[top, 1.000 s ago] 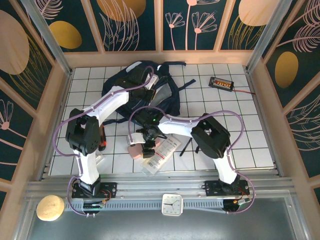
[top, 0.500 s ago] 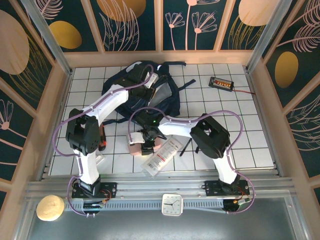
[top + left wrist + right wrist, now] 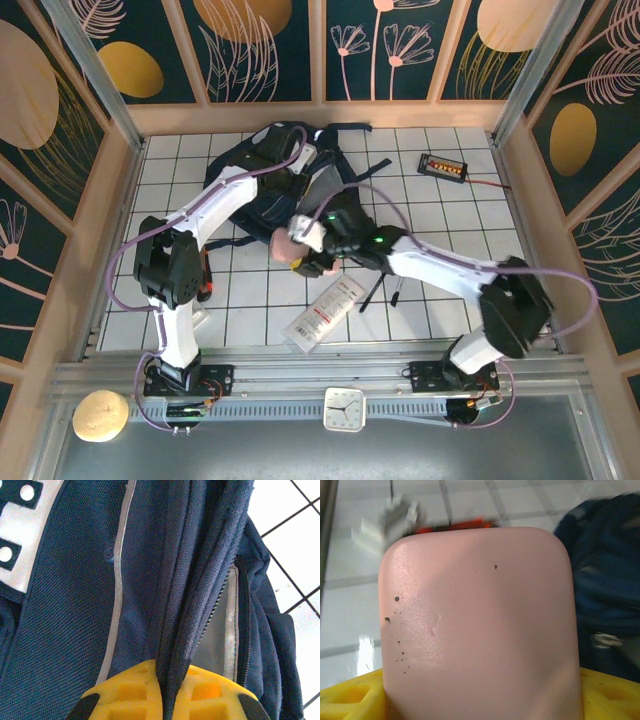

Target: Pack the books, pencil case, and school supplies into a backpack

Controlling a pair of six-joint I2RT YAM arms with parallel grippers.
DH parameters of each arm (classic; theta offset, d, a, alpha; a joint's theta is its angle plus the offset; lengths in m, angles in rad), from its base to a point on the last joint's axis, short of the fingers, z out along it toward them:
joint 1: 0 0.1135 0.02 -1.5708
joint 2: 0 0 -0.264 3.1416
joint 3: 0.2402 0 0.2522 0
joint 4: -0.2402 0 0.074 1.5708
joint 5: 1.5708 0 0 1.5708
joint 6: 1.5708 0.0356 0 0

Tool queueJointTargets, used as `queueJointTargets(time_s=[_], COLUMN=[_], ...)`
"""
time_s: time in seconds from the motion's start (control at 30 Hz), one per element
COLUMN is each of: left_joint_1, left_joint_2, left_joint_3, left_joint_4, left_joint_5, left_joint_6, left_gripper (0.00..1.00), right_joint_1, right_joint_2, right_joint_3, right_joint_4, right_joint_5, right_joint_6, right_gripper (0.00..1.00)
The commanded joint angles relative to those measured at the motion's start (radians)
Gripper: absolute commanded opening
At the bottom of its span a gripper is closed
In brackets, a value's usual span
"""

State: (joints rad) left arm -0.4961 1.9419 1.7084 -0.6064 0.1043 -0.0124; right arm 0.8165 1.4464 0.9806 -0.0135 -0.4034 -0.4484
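Top external view gave me the layout. The navy backpack lay toward the far side of the white tiled table, and both arms were stretched out to it. The left gripper was up on the bag's top end. The right gripper sat just off the bag's near edge with the pink pencil case sticking out of it to the left.

From up there I honestly couldn't tell how either set of jaws stood. The wrist cams sorted that out. On the left wrist cam, a thick fold of the bag's fabric beside the zipper was pinched tight between the yellow pads, so the left one was clenched on the backpack.

On the right wrist cam, the pink case ran straight out from between that gripper's yellow pads. It was grasped at its near end and had a few dark specks on its skin. The navy fabric showed just off to the right of it, a bit blurry.

Back on the overhead, the long white booklet lay on the tiles nearer the arm bases, well apart from both grippers. A dark pen lay just beside it.
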Motion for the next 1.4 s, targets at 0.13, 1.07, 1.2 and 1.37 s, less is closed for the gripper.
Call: queueJointTargets(time_s=[0.13,1.07,1.2,1.37], left_joint_1=[0.013,-0.081,-0.081,-0.08], left_joint_2=[-0.047,-0.312,-0.365,-0.361], left_joint_3=[0.056,-0.203,-0.295,-0.323], left_joint_4=[0.02,0.252,0.379,0.378], left_joint_5=[0.003,0.069,0.065,0.05], left_joint_6=[-0.061,-0.127,-0.181,-0.185], left_gripper=[0.0,0.0,0.0,0.0], right_joint_1=[-0.156,-0.386,-0.354,-0.329], right_joint_2=[-0.146,0.489,0.574,0.61], right_joint_3=[-0.161,0.293,0.37,0.444], right_joint_4=[0.408,0.296,0.302,0.382], right_joint_5=[-0.041,-0.096,-0.072,-0.092], right_joint_6=[0.711,1.625,1.663,1.644], right_gripper=[0.65,0.6,0.79,0.99])
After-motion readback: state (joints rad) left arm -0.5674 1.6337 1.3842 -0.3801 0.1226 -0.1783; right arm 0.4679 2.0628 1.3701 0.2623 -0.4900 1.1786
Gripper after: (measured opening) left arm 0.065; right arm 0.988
